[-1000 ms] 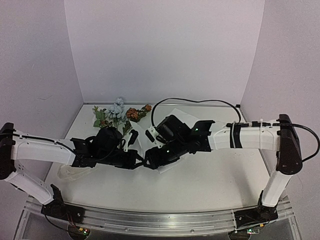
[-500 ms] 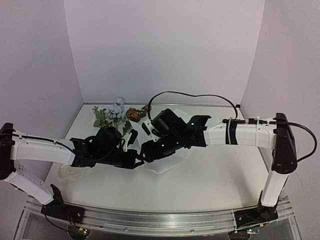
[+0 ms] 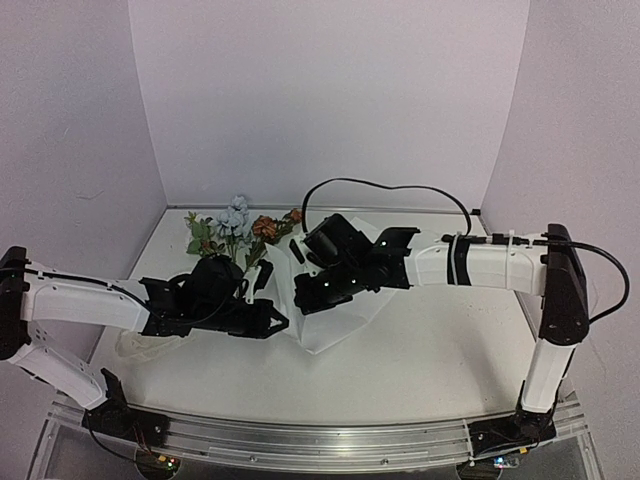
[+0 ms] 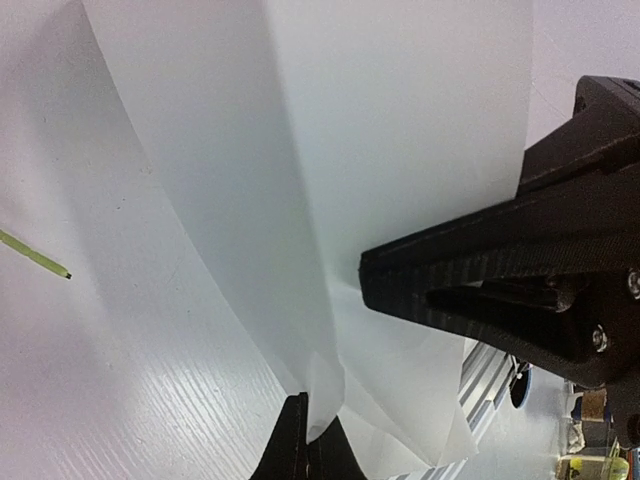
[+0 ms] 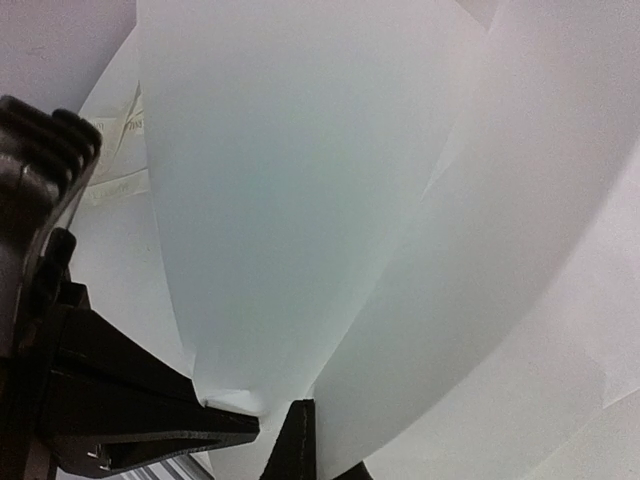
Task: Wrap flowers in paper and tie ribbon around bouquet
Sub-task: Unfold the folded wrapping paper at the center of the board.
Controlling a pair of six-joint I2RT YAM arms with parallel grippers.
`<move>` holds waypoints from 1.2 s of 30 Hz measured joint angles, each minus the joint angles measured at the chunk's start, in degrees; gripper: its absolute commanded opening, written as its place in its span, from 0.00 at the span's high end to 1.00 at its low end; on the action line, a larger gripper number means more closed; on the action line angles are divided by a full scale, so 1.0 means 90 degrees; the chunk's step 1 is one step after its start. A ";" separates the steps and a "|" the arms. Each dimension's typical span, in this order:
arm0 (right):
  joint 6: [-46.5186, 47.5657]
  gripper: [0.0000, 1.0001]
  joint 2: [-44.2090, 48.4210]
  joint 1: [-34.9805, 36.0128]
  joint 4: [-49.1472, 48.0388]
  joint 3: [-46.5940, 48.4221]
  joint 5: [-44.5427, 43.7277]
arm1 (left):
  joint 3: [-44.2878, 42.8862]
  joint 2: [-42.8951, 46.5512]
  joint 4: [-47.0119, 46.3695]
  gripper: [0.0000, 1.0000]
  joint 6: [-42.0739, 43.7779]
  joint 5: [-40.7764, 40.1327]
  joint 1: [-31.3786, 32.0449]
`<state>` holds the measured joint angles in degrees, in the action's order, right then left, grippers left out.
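Grip left: left end effector point(image 4: 308, 445) clenched on a low fold of the paper point(image 4: 400, 150), which rises from its tips in a curved wall.
Grip right: right end effector point(image 5: 300, 440) clamped shut on the same sheet, with its pinch just beside the left one's. In the overhead view the two tips almost meet at mid tabletop point(image 3: 430, 350).
Paper: lifted into a loose tent between the two pinches. Its free corner lies on the tabletop just on the near side of the pinches.
Flowers: flowers point(image 3: 240, 225) lie beyond and to the left of both pinches, near the back wall and not inside the sheet. The blooms point to the far side and the stems run back toward the arms. One green stem tip point(image 4: 35, 262) shows on the bare surface, just beside the paper's edge.
Axis: the stems run roughly far to near, across the line joining the two end effectors.
Nearer arm: the left; its wrist is just beside the leaves.
Ribbon: ribbon point(image 3: 140, 345), a pale heap under the left forearm, is well apart from the paper.
Judgement: the sheet must travel far-left over the stems.
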<state>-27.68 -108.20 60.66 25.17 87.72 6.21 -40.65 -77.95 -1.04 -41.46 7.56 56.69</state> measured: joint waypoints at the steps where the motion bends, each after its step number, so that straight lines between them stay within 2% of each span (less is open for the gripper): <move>1: 0.0006 1.00 0.0000 0.0000 -0.0001 0.0000 -0.0049 | 0.0001 0.0000 0.0003 1.00 -0.0074 -0.0083 0.0001; 7: 0.0145 1.00 0.0264 0.0001 0.0003 -0.0396 -0.0662 | 0.0001 -0.0005 0.0274 1.00 -0.0834 -0.1064 0.0002; 13: 0.0527 1.00 0.1396 0.0103 0.0231 -0.1254 -0.1772 | 0.0006 -0.0087 0.0383 1.00 -0.1839 -0.1963 0.0002; 17: 0.0744 1.00 0.2101 0.0490 0.0335 -0.1661 -0.2661 | 0.0020 -0.0099 0.0138 1.00 -0.2323 -0.2245 0.0007; 22: 0.0774 1.00 0.2371 0.1248 0.0377 -0.2071 -0.3782 | 0.0020 -0.0258 -0.0290 0.99 -0.2520 -0.2145 0.0056; 23: 0.0751 1.00 0.2372 0.1407 0.0387 -0.2169 -0.4005 | 0.0020 -0.0322 -0.0355 0.95 -0.2535 -0.2077 0.0080; 25: 0.0650 1.00 0.2370 0.1675 0.0421 -0.2375 -0.4406 | 0.0026 -0.0458 -0.0457 0.78 -0.2562 -0.1917 0.0147; 30: -0.0010 1.00 0.2395 0.2160 0.0348 -0.3115 -0.5499 | 0.0198 -0.0544 -0.0481 0.50 -0.2553 -0.1686 0.0479; 36: -0.1119 1.00 0.2932 0.2429 -0.0682 -0.5305 -0.6354 | 0.0811 0.0372 0.0243 0.35 -0.2537 -0.1664 0.0647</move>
<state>-37.75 -81.81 82.53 19.03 39.98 -50.98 -33.35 -74.60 1.14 -64.29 -7.41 62.50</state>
